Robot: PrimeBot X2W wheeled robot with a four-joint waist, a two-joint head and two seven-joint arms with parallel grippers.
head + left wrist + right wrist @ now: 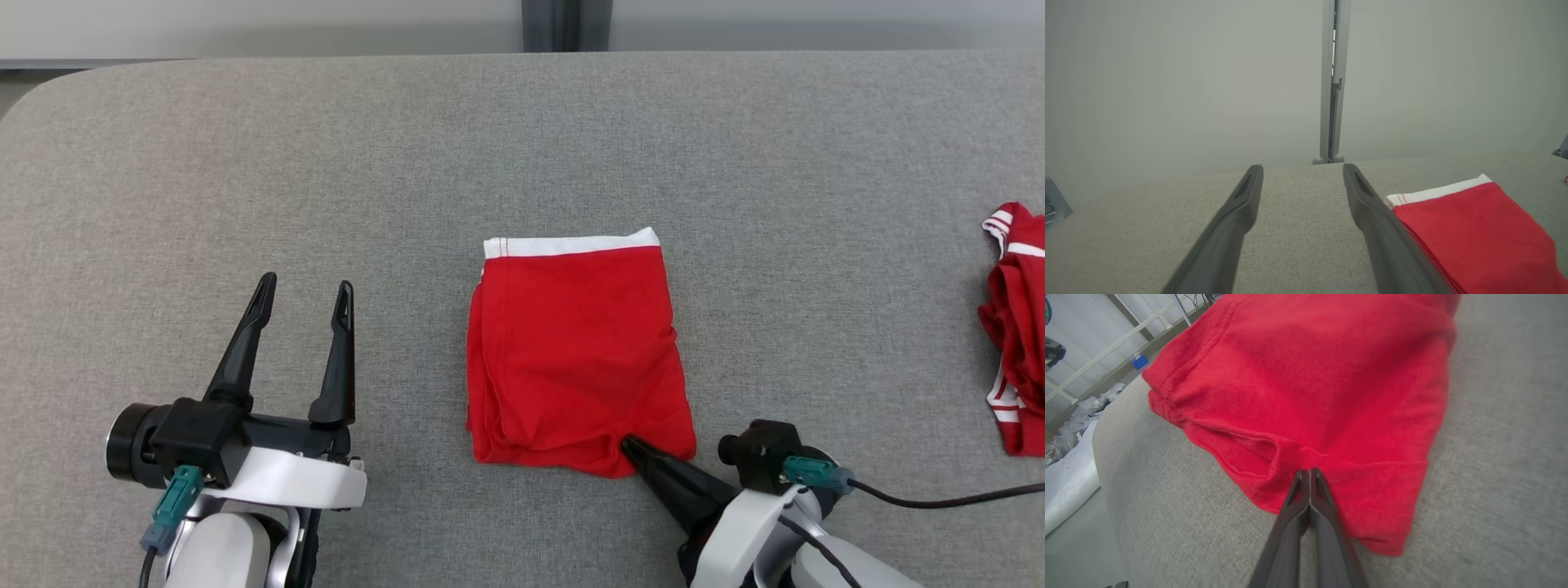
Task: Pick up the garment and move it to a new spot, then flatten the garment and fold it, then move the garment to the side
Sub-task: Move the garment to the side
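The garment (575,351) is red with a white waistband and lies folded into a neat rectangle in the middle of the grey padded table (326,147). My right gripper (627,443) is shut, its tips pinching a pucker of cloth at the garment's near edge. The right wrist view shows the closed right gripper (1309,470) lying over the red garment (1310,375), with creases running to the tips. My left gripper (305,286) stands open to the garment's left, apart from it and holding nothing. In the left wrist view the left gripper (1302,168) is spread wide, the garment (1474,232) beside its right finger.
Another red piece with white stripes (1016,327) lies crumpled at the table's right edge. A grey post (1331,81) rises behind the far edge. White plastic (1069,477) lies on the floor past the table's rounded corner.
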